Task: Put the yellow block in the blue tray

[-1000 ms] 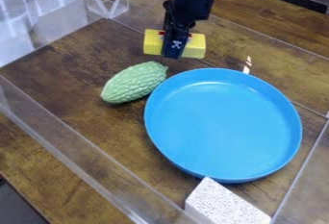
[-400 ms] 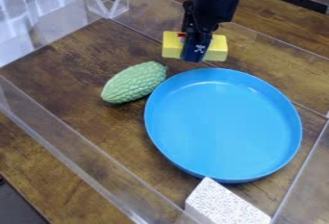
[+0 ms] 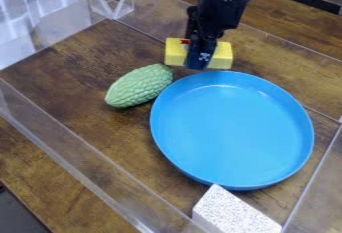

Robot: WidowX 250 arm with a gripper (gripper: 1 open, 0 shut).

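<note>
The yellow block (image 3: 179, 52) hangs just above the wooden table at the back, a little beyond the far rim of the blue tray (image 3: 231, 128). My gripper (image 3: 202, 54) points almost straight down and is shut on the block, its dark fingers crossing the block's middle so that yellow shows on both sides. The middle of the block's top is hidden by the fingers. The round blue tray lies flat in the right half of the view with nothing in it.
A green bumpy lump (image 3: 139, 85) lies left of the tray, close to its rim. A white speckled block (image 3: 235, 212) sits at the bottom edge by the tray. Clear plastic walls (image 3: 54, 127) run along the front and left.
The gripper has carried the yellow block to the right and slightly down, from beside the green lump's far end toward the tray's far rim. Everything else has stayed put.
</note>
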